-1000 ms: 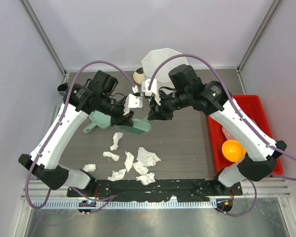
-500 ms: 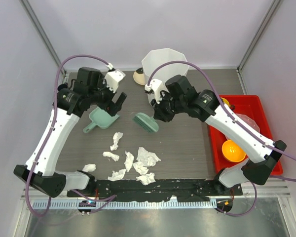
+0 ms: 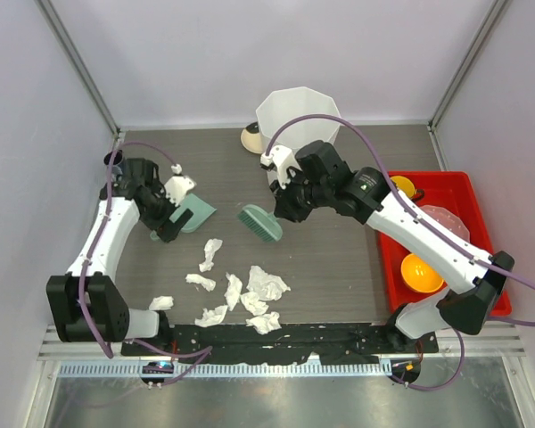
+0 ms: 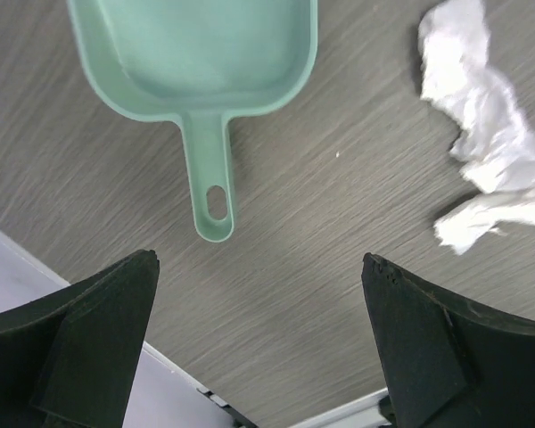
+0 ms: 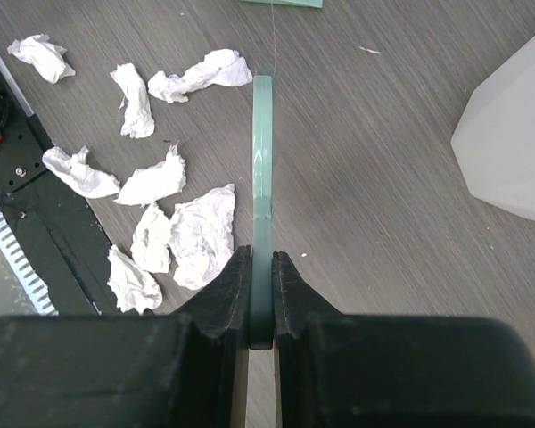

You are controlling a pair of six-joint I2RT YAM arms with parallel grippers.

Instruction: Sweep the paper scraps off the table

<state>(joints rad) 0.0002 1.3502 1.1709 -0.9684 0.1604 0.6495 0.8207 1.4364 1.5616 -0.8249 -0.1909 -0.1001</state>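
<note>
Paper scraps (image 3: 267, 283): loose cluster, lower centre of the top view, all on the bench (image 3: 339, 259), none in the dustpan (image 4: 196, 53). Dustpan sits left of centre, just above the cluster. Left tool (image 4: 259, 260) spread wide, pan handle's end just ahead of the gap, nothing gripped. Likely lined up to take the handle so the pan can receive. Right tool (image 5: 261, 267) pinching the green brush (image 3: 261, 223) by its handle, at centre, just above the scraps. Probably held there to drag them toward the pan. White bin (image 3: 296, 111) upper centre, presumably for emptying.
</note>
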